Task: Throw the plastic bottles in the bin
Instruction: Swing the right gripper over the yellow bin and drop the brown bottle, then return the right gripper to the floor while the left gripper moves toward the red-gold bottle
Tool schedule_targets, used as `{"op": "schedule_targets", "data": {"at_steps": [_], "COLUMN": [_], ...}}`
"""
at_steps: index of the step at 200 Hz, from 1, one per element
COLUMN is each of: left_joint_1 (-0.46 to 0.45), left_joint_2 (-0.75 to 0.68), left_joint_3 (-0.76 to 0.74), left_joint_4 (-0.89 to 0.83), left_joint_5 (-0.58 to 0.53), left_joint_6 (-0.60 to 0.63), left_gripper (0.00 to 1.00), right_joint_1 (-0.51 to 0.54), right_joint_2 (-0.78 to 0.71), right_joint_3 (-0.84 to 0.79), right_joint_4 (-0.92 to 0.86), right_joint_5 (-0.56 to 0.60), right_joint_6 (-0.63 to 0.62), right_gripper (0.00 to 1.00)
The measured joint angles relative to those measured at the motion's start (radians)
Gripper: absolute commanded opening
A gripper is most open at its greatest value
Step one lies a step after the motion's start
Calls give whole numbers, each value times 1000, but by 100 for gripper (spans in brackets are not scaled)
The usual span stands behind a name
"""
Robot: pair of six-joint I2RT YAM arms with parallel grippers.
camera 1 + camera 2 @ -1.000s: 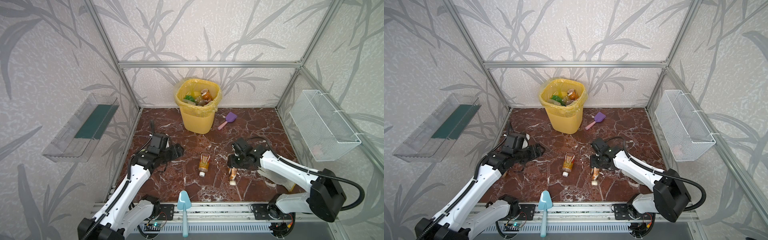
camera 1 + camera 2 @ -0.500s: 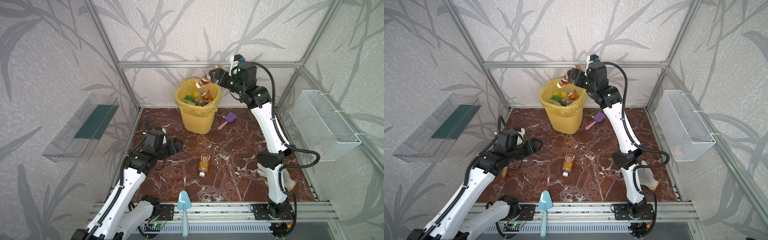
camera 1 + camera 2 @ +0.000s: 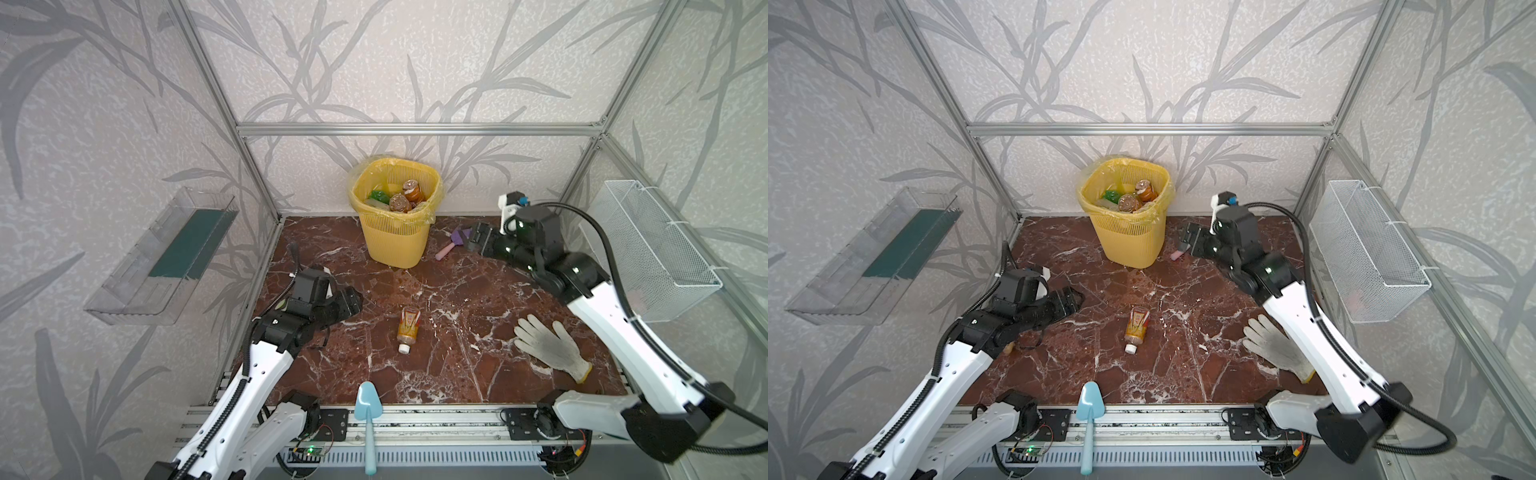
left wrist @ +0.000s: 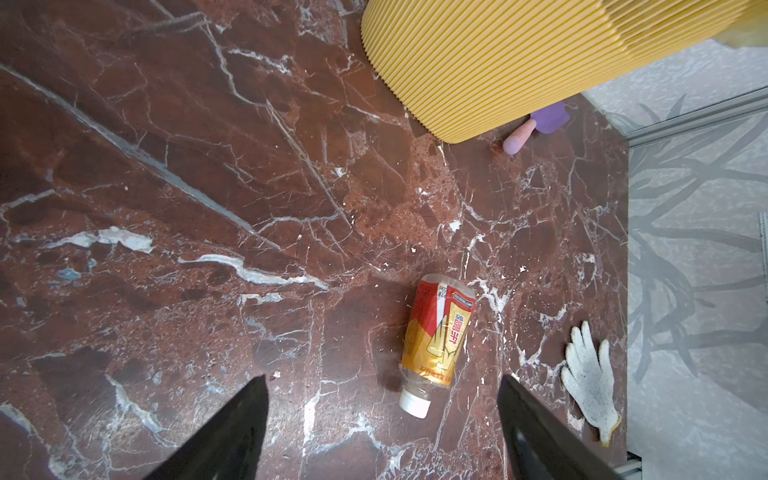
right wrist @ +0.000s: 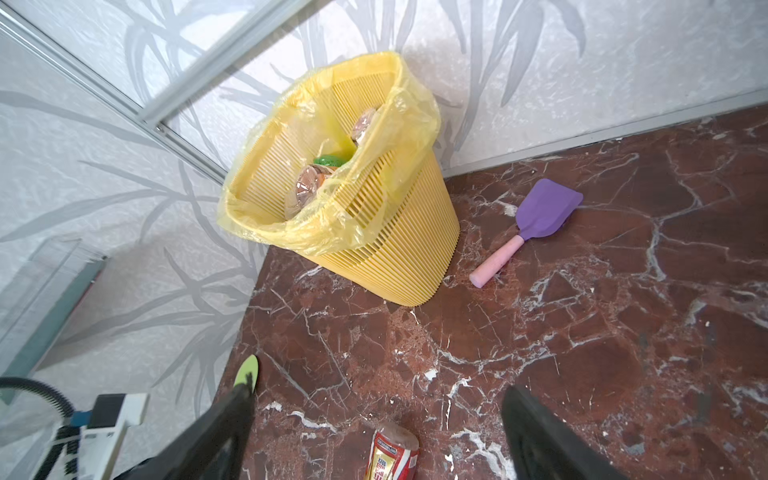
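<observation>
**Counts, nearest first.** One blue shovel lay across the front rail. On the marble counter, one brown-orange labelled bottle lay on its side near the middle, white cap toward the front. One white glove lay flat to its right, well apart.

Two tools were in view, both empty. The left tool hovered left of the bottle with jaws spread, touching nothing. The right tool hung farther back on the right, jaws likewise wide apart, pointing toward the bin.

One purple shovel with a pink handle lay just beside the bin, on its right. One yellow bin, lined with a yellow bag, stood against the back wall. Four bottles could be counted inside it: two brown-orange bottles, one green bottle and one pale bottle. Any beneath were hidden.

One clear tray hung on the left wall and one wire basket on the right wall.
</observation>
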Motion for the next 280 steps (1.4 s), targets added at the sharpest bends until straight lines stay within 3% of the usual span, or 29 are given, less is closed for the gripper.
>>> {"op": "schedule_targets", "data": {"at_steps": [22, 42, 76, 154, 232, 280], "left_joint_1": [0, -14, -101, -377, -467, -509], "left_joint_2": [14, 30, 53, 245, 491, 632], "left_joint_3": [-18, -37, -64, -69, 45, 100], "left_joint_4": [19, 44, 74, 179, 225, 237], "left_joint_5": [37, 58, 48, -53, -113, -116], "left_joint_6": [0, -7, -32, -95, -76, -58], "left_gripper": [85, 85, 84, 84, 90, 85], "right_joint_1": [-2, -2, -2, -2, -2, -2], "right_joint_2": [-99, -101, -144, -198, -222, -239], "right_joint_3": [-232, -407, -579, -700, -713, -726], "right_joint_4": [35, 40, 38, 98, 104, 102], "right_joint_5": [2, -10, -41, -91, -94, -94], "right_joint_6": [38, 72, 124, 191, 200, 208], "right_gripper": [91, 89, 88, 85, 84, 84]}}
